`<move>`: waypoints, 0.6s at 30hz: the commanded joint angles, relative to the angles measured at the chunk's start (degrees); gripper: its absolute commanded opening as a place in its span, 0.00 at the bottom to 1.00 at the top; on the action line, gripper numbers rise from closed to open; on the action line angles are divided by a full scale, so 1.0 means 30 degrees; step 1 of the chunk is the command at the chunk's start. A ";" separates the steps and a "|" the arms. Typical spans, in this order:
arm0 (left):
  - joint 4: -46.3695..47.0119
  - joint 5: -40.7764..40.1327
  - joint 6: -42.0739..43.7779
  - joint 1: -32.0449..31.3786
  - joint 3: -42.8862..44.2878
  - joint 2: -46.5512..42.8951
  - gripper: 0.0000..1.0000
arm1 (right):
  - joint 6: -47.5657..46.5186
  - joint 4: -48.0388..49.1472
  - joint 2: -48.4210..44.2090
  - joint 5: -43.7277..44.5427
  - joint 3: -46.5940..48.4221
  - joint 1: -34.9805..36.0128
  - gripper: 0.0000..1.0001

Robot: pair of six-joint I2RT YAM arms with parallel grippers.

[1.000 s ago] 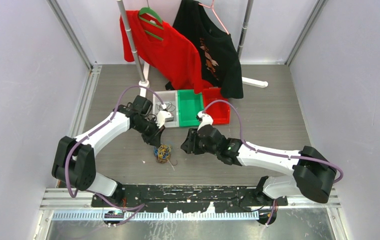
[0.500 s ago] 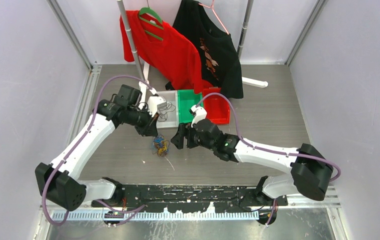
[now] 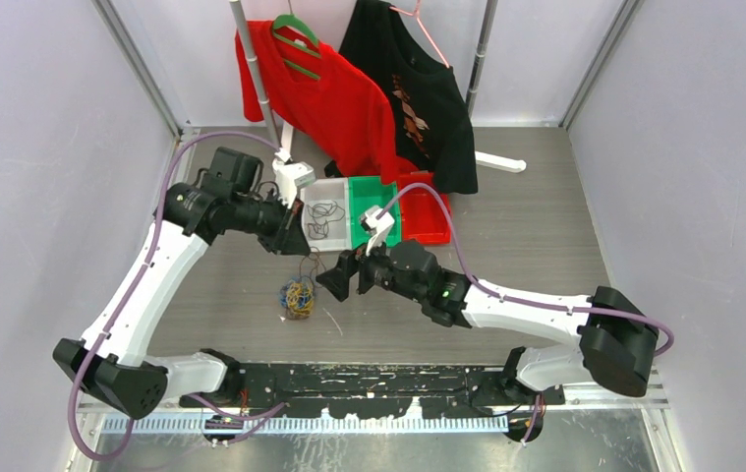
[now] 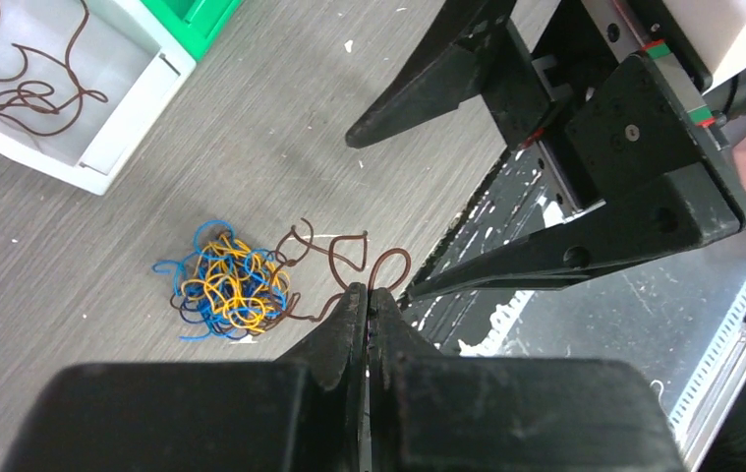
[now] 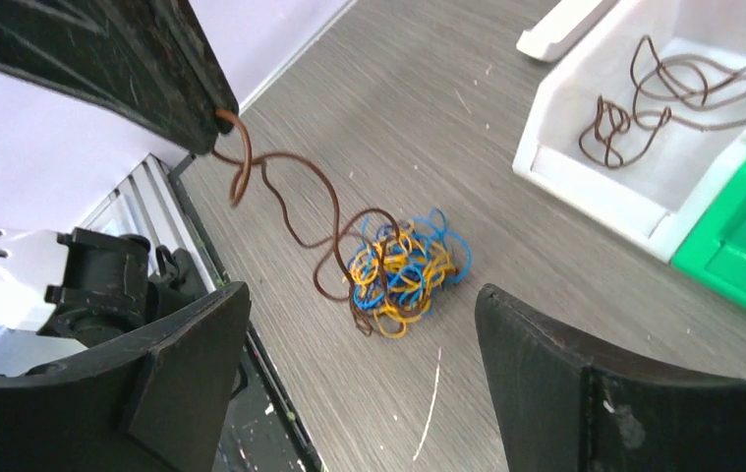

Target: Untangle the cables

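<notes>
grey surface (image 3: 536,256), white bin (image 4: 128,133) sitting mid-surface, cables (image 3: 298,298) all bunched up between that bin and the near edge, left jaws pinching one brown strand (image 5: 242,162) trailing off the clump, right jaws spread wide just beside it

a tangled clump of blue, yellow and brown cables (image 3: 298,298) lies on the grey table (image 3: 545,246), one brown strand (image 5: 243,162) lifted, curling up from it; loose brown cables (image 3: 324,218) rest in the white bin (image 5: 595,197)

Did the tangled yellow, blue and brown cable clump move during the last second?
Yes. The tangled cable clump slid left, from below the white plastic bin's middle to below its left edge.
</notes>
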 commanded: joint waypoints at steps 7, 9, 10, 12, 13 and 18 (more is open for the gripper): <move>-0.1983 0.2270 -0.1051 -0.0344 0.3815 -0.0155 0.00 | -0.0470 0.2093 0.1395 0.1920 0.2843 0.0076 0.86; -0.2235 0.2692 -0.1198 -0.0507 0.4625 0.0034 0.00 | -0.0468 0.2467 0.1673 0.2262 0.3112 0.0102 0.85; -0.2344 0.2837 -0.1261 -0.0584 0.5033 0.0122 0.00 | -0.0493 0.2608 0.1829 0.2389 0.3272 0.0142 0.85; -0.2517 0.3105 -0.1296 -0.0719 0.5754 0.0282 0.00 | -0.0552 0.2825 0.2121 0.2465 0.3580 0.0146 0.85; -0.2551 0.3148 -0.1262 -0.0808 0.6094 0.0336 0.00 | -0.0537 0.2899 0.2269 0.2432 0.3789 0.0159 0.84; -0.3037 0.3160 -0.1180 -0.1296 0.7640 0.1138 0.00 | -0.0343 0.3004 0.3312 0.2753 0.4543 0.0343 0.82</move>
